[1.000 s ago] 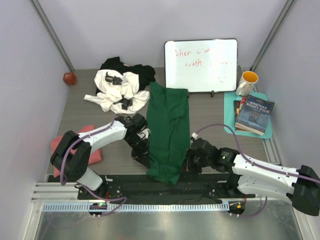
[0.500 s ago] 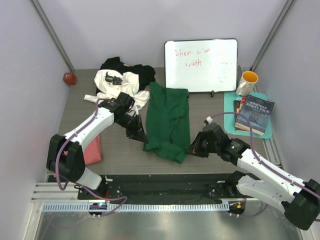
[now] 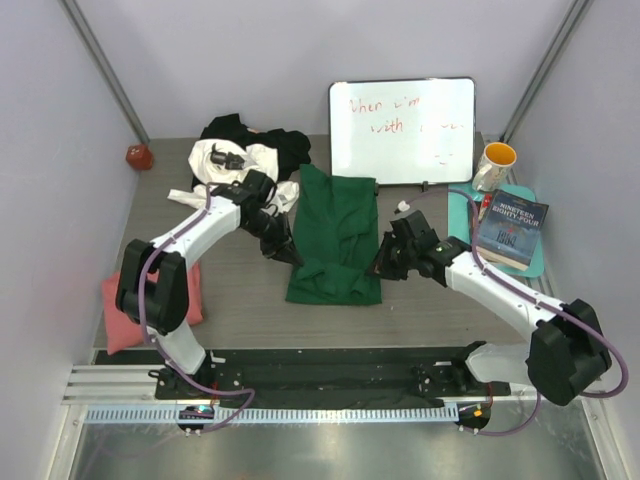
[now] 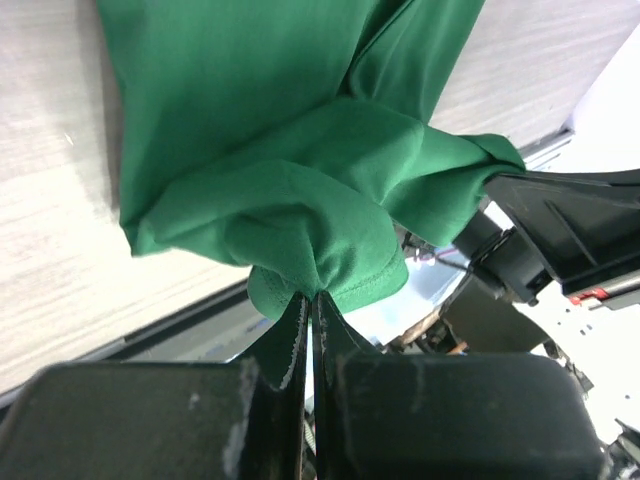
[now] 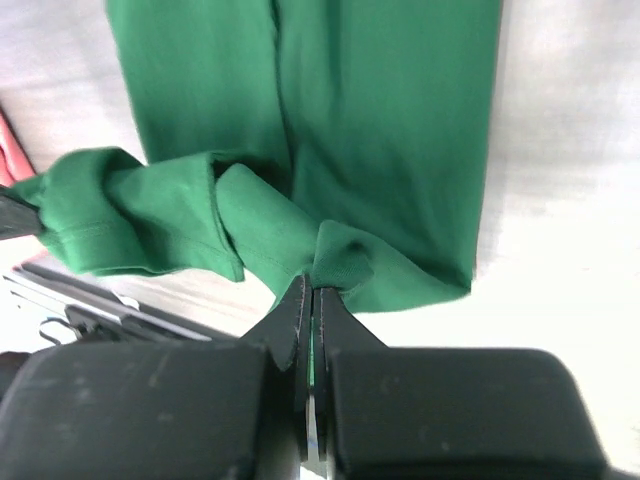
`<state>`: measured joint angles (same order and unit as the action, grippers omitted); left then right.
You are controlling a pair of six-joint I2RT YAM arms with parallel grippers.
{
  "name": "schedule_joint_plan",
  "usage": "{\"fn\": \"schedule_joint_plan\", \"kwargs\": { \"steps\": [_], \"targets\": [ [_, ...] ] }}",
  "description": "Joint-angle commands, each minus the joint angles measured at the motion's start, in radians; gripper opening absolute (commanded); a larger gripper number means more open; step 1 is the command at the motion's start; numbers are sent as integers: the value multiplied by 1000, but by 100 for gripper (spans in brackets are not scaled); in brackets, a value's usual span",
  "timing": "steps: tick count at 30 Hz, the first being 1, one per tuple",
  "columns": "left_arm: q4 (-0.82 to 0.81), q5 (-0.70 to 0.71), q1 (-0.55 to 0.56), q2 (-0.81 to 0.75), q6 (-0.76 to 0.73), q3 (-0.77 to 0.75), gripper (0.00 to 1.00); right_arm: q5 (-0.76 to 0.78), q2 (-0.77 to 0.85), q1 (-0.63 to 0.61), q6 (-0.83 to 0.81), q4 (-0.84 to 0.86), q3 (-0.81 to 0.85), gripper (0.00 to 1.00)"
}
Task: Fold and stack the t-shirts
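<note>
The dark green t-shirt (image 3: 338, 235) lies lengthwise in the middle of the table, its near end lifted and doubled back over itself. My left gripper (image 3: 285, 250) is shut on the shirt's near left hem (image 4: 330, 270). My right gripper (image 3: 383, 262) is shut on the near right hem (image 5: 340, 262). The white t-shirt (image 3: 240, 185) and the black t-shirt (image 3: 285, 145) lie bunched in a pile at the back left. The salmon pink t-shirt (image 3: 125, 315) lies folded at the near left, partly under my left arm.
A whiteboard (image 3: 402, 130) stands at the back. An orange mug (image 3: 494, 163) and books (image 3: 510, 230) sit on a teal mat (image 3: 460, 215) at the right. A red ball (image 3: 138, 156) lies at the far left. A black rail (image 3: 320, 365) runs along the near edge.
Both grippers have carried the green shirt's near hem away from the table's near edge toward the back, folding the shirt over itself. The shirt now looks shorter.
</note>
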<state>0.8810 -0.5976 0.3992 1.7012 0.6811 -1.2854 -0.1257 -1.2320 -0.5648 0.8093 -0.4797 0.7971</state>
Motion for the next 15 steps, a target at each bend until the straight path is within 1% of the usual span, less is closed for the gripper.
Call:
{"fn": "schedule_joint_plan", "kwargs": {
  "steps": [1,6,10,15],
  "targets": [
    [-53,13,-16,9,15,-71,0,8,-29,40,-82,53,123,1],
    [-37,41,-25,51,-5,-132,0,12,-70,83,-114,56,192,1],
    [-30,68,-28,93,-6,-166,0,21,-116,100,-121,75,214,1],
    [-48,104,-30,127,6,-176,0,37,-198,108,-144,104,249,1]
  ]
}}
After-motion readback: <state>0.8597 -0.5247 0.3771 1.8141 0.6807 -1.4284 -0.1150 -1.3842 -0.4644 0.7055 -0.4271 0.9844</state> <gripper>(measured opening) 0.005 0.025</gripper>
